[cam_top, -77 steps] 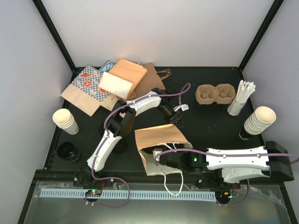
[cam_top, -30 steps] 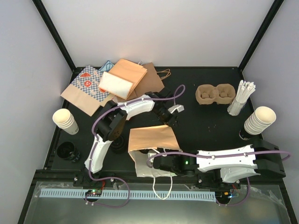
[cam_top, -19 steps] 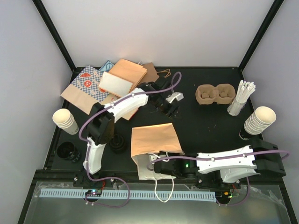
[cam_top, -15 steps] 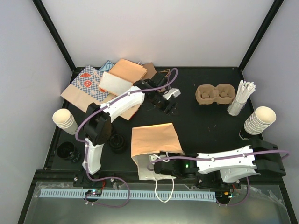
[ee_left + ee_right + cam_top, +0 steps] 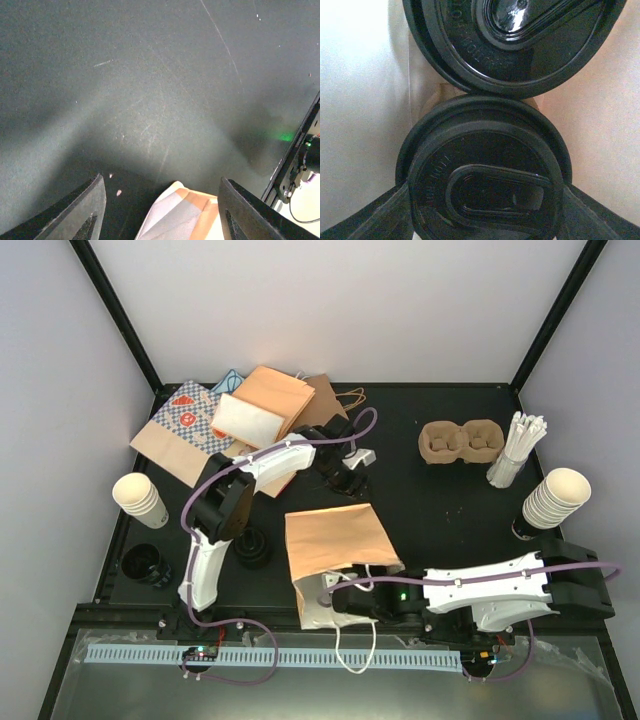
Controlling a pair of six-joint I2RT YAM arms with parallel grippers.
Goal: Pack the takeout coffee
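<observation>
A brown paper bag (image 5: 335, 540) lies on its side on the black table, its white-lined mouth facing the near edge. My right gripper (image 5: 342, 603) is inside the mouth. In the right wrist view it (image 5: 485, 200) is shut on a black-lidded coffee cup (image 5: 485, 185), with a second lidded cup (image 5: 515, 40) deeper in the bag, touching the first. My left gripper (image 5: 352, 476) hovers just beyond the bag's far edge, open and empty (image 5: 160, 182), with a bag corner (image 5: 180, 215) between the jaws. A brown pulp two-cup carrier (image 5: 460, 442) sits empty at back right.
Flat paper bags (image 5: 240, 420) are piled at back left. Lidless cream cup stacks stand at left (image 5: 140, 498) and right (image 5: 555, 498). Black lids (image 5: 147, 565) lie near left, a black object (image 5: 252, 548) beside the left arm, white sticks (image 5: 515, 448) at right.
My left gripper let go of the bag's far edge, swung back toward the bag pile, then came forward toward the bag's far edge. The bag shifted slightly. The right gripper stays in the mouth.
</observation>
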